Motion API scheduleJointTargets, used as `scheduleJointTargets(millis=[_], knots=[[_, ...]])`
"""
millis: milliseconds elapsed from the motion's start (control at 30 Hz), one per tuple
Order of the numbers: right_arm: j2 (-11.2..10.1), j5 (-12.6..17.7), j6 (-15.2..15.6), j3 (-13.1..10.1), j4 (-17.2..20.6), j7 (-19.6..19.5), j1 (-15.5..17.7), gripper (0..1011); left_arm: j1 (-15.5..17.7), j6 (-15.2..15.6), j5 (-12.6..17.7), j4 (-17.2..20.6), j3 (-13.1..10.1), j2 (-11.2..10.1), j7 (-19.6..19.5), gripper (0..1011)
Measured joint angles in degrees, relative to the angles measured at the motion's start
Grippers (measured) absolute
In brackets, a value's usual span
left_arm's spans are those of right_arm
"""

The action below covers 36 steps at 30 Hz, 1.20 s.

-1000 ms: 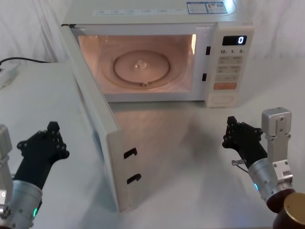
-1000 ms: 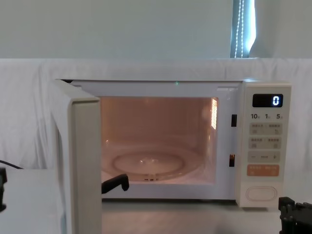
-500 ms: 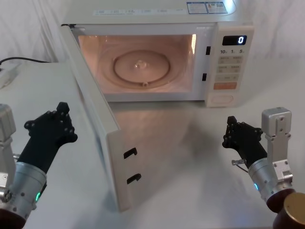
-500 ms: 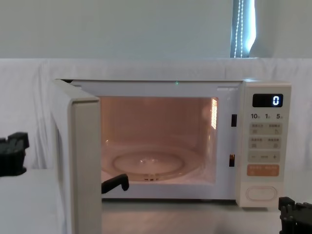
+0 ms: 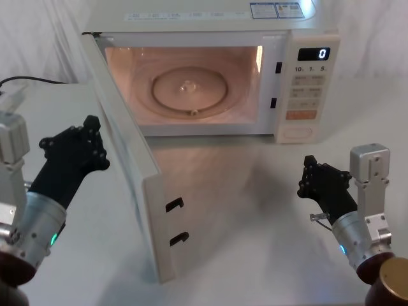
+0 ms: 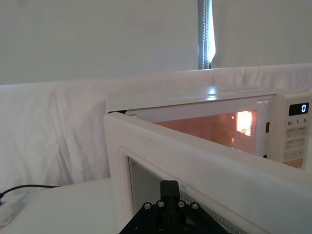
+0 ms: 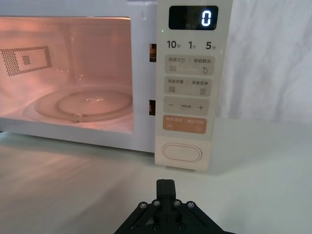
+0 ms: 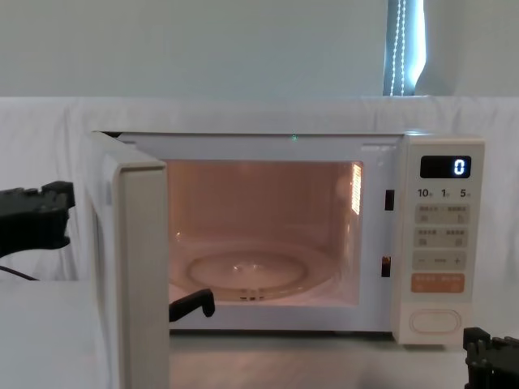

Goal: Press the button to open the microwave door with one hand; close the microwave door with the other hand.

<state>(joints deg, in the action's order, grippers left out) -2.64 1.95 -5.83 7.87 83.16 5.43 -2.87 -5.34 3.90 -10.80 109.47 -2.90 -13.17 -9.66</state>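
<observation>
Surface: white tabletop with white cloth draped behind; the microwave stands at its far side, facing the robot.
Microwave door: the microwave door stands swung wide open on its left hinge, its free edge reaching toward the robot; two dark latch hooks show on that edge. In the chest view the door is seen edge-on at the left of the cavity.
Cavity: lit orange-pink inside, with a glass turntable lying flat on its floor.
Button: the button sits at the bottom of the control panel, just under the orange key; nothing touches it. In the head view the button is at the microwave's lower right front corner.
Display: reads 0.
Left gripper: the left gripper is raised on the outer side of the open door, near its panel but apart from it; its fingers look drawn together, holding nothing.
Right gripper: the right gripper hangs low over the table on the right, well short of the control panel; whether its fingers are apart or together cannot be told.
Cable: a black cable lies on the table at far left.
</observation>
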Motion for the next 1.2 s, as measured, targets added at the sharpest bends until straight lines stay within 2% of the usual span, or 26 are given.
scheduleJointTargets(millis=[133,333,767,933,1200], knots=[[0.00,0.00,0.00,0.00,0.00,0.00,0.00,0,2.65,0.04,-0.01,-2.29,-0.97,-0.10,-0.64,0],[0.00,0.00,0.00,0.00,0.00,0.00,0.00,0,4.59,-0.14,0.00,-4.03,-2.34,-0.13,-1.42,0],[0.00,0.00,0.00,0.00,0.00,0.00,0.00,0,10.02,-2.13,-1.70,-9.09,-5.06,1.16,-2.77,0],[0.00,0.00,0.00,0.00,0.00,0.00,0.00,0,12.27,-2.17,-2.88,-11.35,-6.81,1.75,-3.89,0],[0.00,0.00,0.00,0.00,0.00,0.00,0.00,0,15.25,-2.57,-5.42,-15.28,-8.34,3.33,-4.50,0]])
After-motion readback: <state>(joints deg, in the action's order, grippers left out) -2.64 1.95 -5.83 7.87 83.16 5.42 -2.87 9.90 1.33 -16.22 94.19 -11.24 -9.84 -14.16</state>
